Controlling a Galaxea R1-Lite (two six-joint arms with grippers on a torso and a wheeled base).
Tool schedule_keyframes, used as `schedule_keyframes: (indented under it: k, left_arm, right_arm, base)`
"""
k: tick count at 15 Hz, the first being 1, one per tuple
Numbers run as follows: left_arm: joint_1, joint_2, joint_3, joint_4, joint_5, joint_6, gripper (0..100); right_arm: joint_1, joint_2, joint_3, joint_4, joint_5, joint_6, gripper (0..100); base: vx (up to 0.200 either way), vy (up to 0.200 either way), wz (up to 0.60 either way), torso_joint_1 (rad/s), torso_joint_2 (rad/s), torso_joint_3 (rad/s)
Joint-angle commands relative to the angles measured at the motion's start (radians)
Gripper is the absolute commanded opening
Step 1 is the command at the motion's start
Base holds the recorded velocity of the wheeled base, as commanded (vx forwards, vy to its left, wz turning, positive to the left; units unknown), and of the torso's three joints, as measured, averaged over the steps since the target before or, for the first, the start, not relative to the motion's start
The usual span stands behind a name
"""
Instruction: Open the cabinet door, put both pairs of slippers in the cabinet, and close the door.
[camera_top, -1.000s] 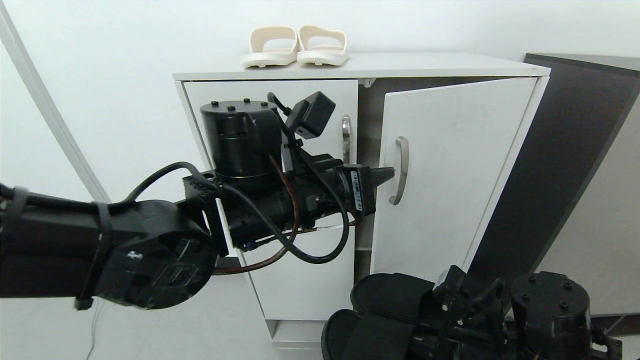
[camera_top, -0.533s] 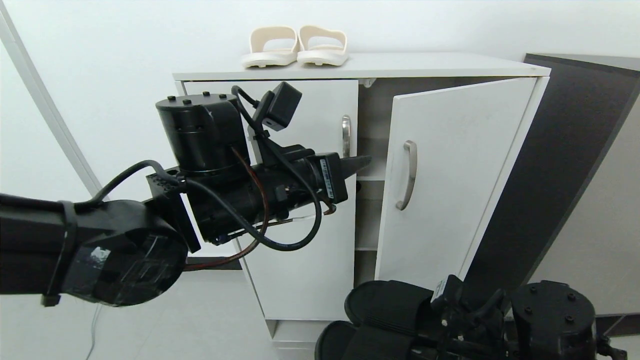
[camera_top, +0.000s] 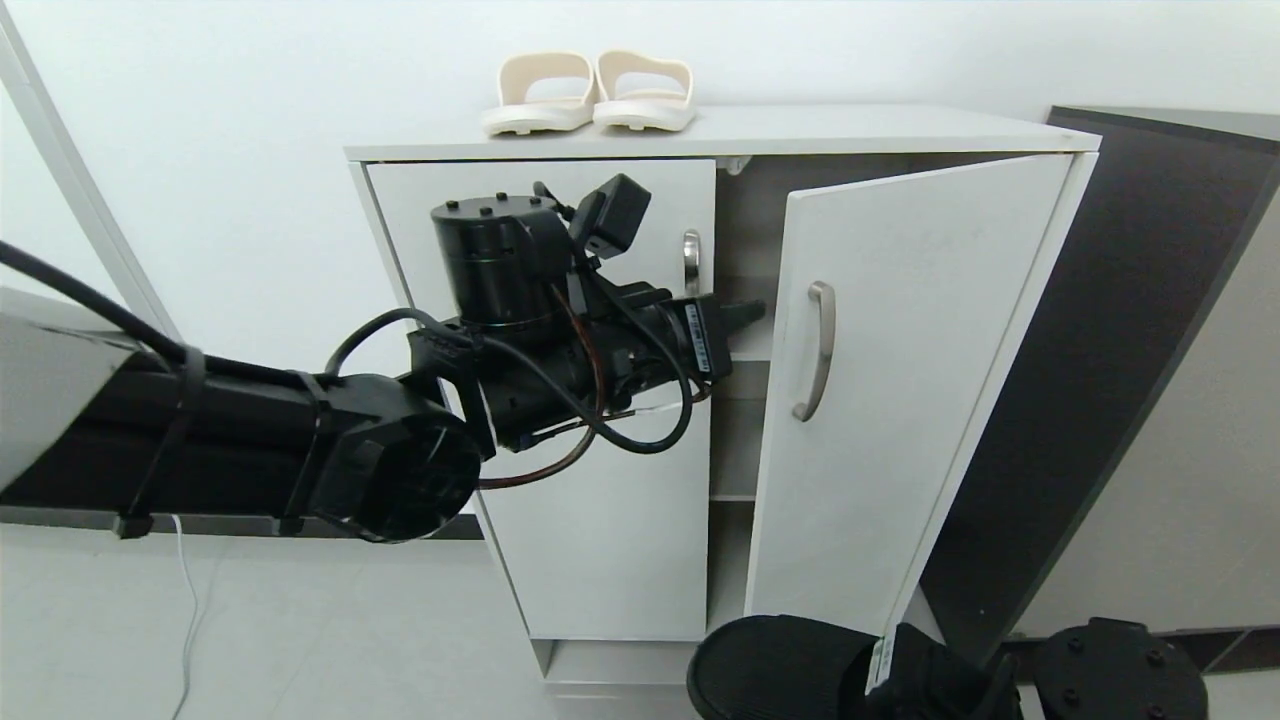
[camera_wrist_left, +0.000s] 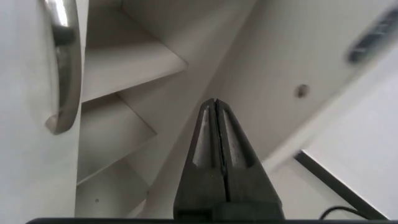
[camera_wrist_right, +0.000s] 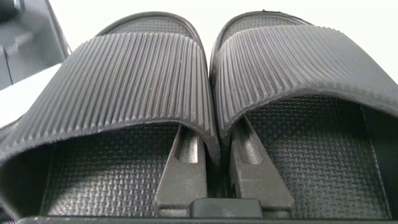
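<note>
Pinching black slippers (camera_wrist_right: 143, 68), a finger under each strap: right gripper (camera_wrist_right: 216, 149) | left gripper (camera_wrist_left: 216, 134) clenched empty, beside open cabinet door (camera_top: 900, 400).

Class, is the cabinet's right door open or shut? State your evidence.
Open: the right door stands angled out from the cabinet, exposing shelves inside.

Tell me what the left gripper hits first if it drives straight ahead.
The left gripper, shut, points past the open door into the cabinet. It would probably meet the inner wall beside the shelves first, though depth is unclear.
</note>
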Motion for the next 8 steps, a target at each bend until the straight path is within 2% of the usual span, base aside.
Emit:
schedule_keyframes:
  k: [1, 5, 7, 8]
  left_arm:
    - [0.002, 0.045, -0.021, -0.002, 0.001, -0.014, 0]
    - [0.013, 0.071, -0.055, -0.008, 0.011, -0.061, 0]
    - [-0.015, 0.074, -0.027, -0.034, 0.011, -0.049, 0]
    - [-0.059, 0.074, -0.009, -0.06, 0.011, -0.026, 0]
  right_arm:
    - [0.018, 0.003, 0.009, 0.001, 0.002, -0.002, 0]
    - [0.03, 0.007, 0.03, 0.001, 0.002, -0.005, 0]
    - [0.035, 0.005, 0.032, -0.002, 0.002, -0.006, 0]
    - [0.038, 0.005, 0.033, -0.002, 0.003, -0.02, 0]
  base:
    - [0.0, 0.0, 0.0, 0.0, 0.0, 0.0]
    - [-0.2, 0.0, 0.0, 0.002, 0.0, 0.001]
    - [-0.2, 0.0, 0.0, -0.002, 0.0, 0.005]
    - [-0.2, 0.0, 0.0, 0.007, -0.01, -0.002]
